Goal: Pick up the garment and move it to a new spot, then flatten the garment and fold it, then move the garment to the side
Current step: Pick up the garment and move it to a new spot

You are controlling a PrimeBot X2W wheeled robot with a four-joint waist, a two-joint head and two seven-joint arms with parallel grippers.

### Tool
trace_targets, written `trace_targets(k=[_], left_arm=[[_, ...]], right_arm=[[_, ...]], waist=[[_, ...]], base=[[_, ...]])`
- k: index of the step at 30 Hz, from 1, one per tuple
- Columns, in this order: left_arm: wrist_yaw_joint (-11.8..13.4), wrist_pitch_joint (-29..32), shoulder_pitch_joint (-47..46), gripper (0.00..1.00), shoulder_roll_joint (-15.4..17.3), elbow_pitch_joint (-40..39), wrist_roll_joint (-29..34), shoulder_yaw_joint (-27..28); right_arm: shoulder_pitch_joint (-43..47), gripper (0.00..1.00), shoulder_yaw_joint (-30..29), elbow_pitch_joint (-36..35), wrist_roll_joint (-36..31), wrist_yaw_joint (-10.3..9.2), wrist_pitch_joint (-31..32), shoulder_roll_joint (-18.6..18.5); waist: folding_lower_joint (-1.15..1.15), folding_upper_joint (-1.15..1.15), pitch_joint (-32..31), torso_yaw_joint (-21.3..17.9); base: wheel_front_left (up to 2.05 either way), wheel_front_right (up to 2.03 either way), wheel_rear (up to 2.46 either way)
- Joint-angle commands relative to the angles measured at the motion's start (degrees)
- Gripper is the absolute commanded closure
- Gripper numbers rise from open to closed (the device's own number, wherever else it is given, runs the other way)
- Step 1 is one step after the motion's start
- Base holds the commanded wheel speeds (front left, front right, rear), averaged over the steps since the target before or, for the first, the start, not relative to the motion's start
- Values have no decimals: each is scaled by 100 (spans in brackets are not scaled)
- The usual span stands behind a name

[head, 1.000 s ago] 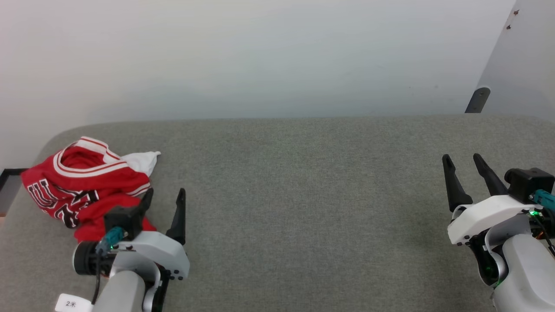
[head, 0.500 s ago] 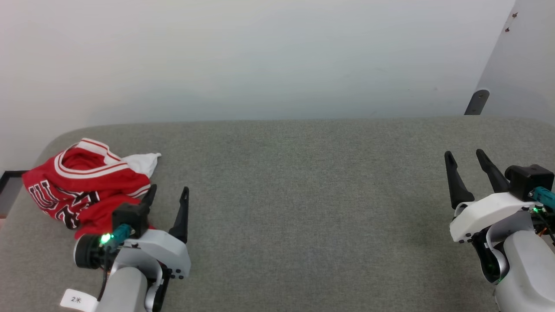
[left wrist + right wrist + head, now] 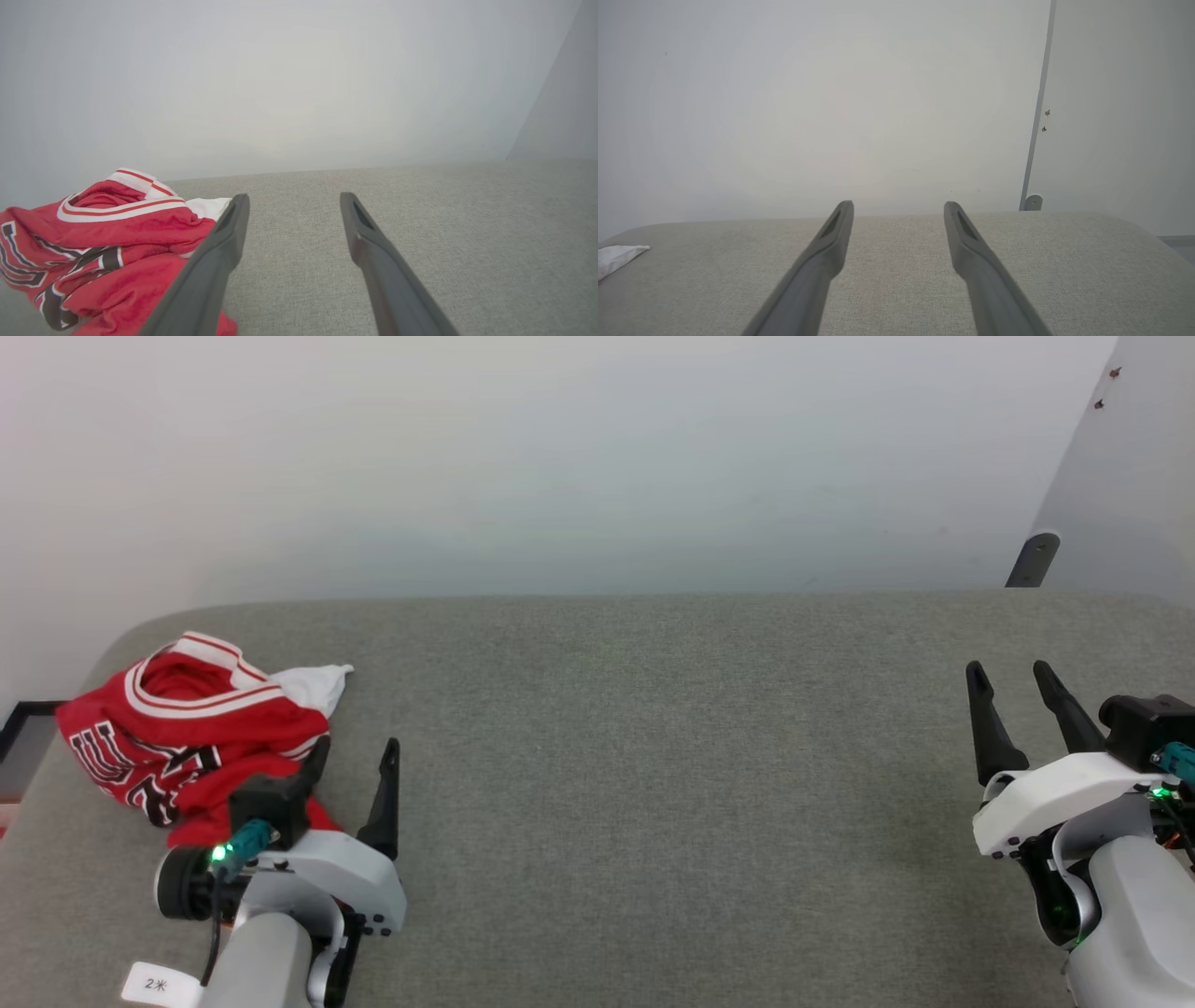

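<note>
The garment [image 3: 187, 737] lay crumpled beside the left gripper [image 3: 356, 749], jaws spread and empty; the right gripper [image 3: 1008, 669] likewise gaped, empty.

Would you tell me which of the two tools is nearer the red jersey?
The left tool, right beside the jersey; the right tool sits far across the grey surface.

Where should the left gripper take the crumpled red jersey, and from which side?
Probably the raised fold under the striped trim, on the right flank of the red jersey. Come in low from its right, where the open left gripper sits: the cloth is bunched high there, giving a ridge to pinch rather than flat fabric.
</note>
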Motion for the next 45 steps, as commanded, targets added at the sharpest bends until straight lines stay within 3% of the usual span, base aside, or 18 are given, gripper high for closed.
trace_targets(k=[1, 8, 16, 23, 31, 41, 45], left_arm=[[-18, -10, 43, 0, -12, 10, 34, 18], [23, -9, 110, 0, -49, -28, 23, 69], [103, -7, 247, 0, -28, -81, 57, 140], [171, -7, 315, 0, -34, -99, 87, 182], [261, -7, 427, 0, -58, -189, 111, 200], [670, -6, 1077, 0, -171, -1127, -195, 876], [718, -6, 1330, 0, -242, -1434, -212, 1000]], right_arm=[[87, 0, -16, -14, 47, 4, -29, 15], [146, 0, 123, -92, 150, 4, -28, 63], [246, 0, 326, -168, 304, 4, -28, 99], [341, 0, 624, -209, 424, 4, -28, 148], [356, 0, 915, -223, 536, 4, -28, 284], [-566, 0, 2097, 86, 824, 2, -18, 580], [-758, 0, 2437, 164, 1028, 2, -18, 592]], waist=[[0, 0, -3, 16], [0, 0, 1, 222], [0, 0, 18, 809], [0, 0, 10, 1620], [0, 0, -17, 2804], [0, 0, 482, 3121], [0, 0, 533, 3126]], base=[[0, 0, 0], [0, 0, 0], [0, 0, 0], [0, 0, 0], [0, 0, 0], [0, 0, 0], [-13, -13, -13]])
